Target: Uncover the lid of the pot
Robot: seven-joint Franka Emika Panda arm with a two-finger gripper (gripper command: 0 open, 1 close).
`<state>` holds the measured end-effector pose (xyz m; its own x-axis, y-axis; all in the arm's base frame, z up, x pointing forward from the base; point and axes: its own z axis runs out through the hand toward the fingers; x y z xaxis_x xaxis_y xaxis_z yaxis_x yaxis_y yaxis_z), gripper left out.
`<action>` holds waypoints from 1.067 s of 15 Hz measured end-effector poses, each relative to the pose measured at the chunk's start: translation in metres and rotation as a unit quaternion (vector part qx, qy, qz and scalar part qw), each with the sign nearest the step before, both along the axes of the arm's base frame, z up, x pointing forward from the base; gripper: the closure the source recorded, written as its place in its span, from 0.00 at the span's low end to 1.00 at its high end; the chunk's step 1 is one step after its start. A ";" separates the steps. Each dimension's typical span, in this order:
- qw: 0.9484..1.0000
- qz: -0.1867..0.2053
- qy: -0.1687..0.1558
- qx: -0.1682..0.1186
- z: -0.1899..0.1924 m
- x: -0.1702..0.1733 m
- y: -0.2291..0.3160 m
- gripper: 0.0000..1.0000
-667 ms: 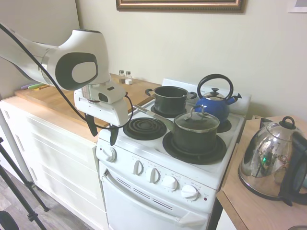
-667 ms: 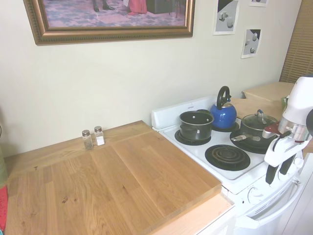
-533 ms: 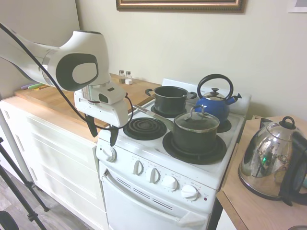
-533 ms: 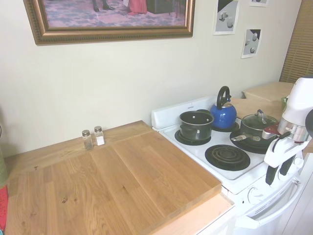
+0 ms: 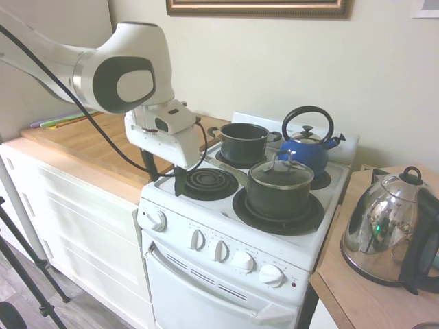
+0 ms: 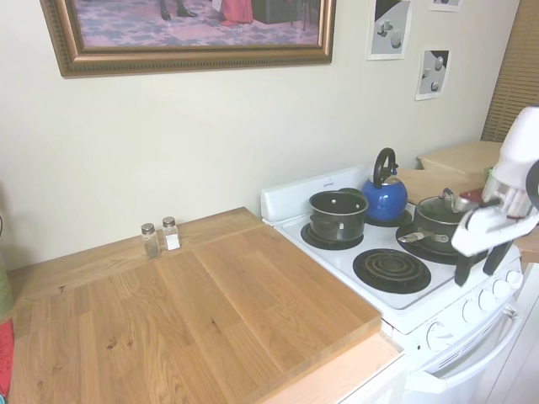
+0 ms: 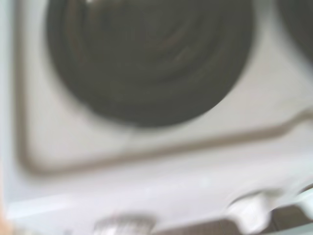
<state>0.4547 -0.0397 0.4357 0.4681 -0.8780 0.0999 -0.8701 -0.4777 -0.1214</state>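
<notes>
- Pot on front right burner of stove, centre-right of first exterior frame; long metal handle pointing toward upper left.
- Lid seated on pot, metal loop knob up; glass closed over rim.
- Same pot at right edge of second exterior frame, lid on, partly hidden behind arm.
- Gripper left of centre in first exterior view, over stove's front left corner beside bare coil burner; jaws apart, pointing down, holding nothing, touching nothing. Well apart from lid.
- Second exterior view: gripper at right edge, dark fingers spread, in front of pot.
- Only first exterior view shows steel electric kettle on bench at lower right.
- Only second exterior view shows the long wooden bench whole and posters on wall.
- Wrist view: blurred coil burner and white stove top; pot and lid out of it.
- Two-handled pot and blue kettle on back burners.
</notes>
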 end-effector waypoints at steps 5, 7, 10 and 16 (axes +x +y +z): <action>0.996 -0.083 -0.029 0.017 0.046 0.048 -0.067 0.00; 0.992 -0.122 -0.027 0.024 0.040 0.084 -0.092 0.00; 0.981 -0.190 -0.031 0.025 0.033 0.132 -0.131 0.00; 0.961 -0.276 -0.028 -0.011 0.038 0.154 -0.165 1.00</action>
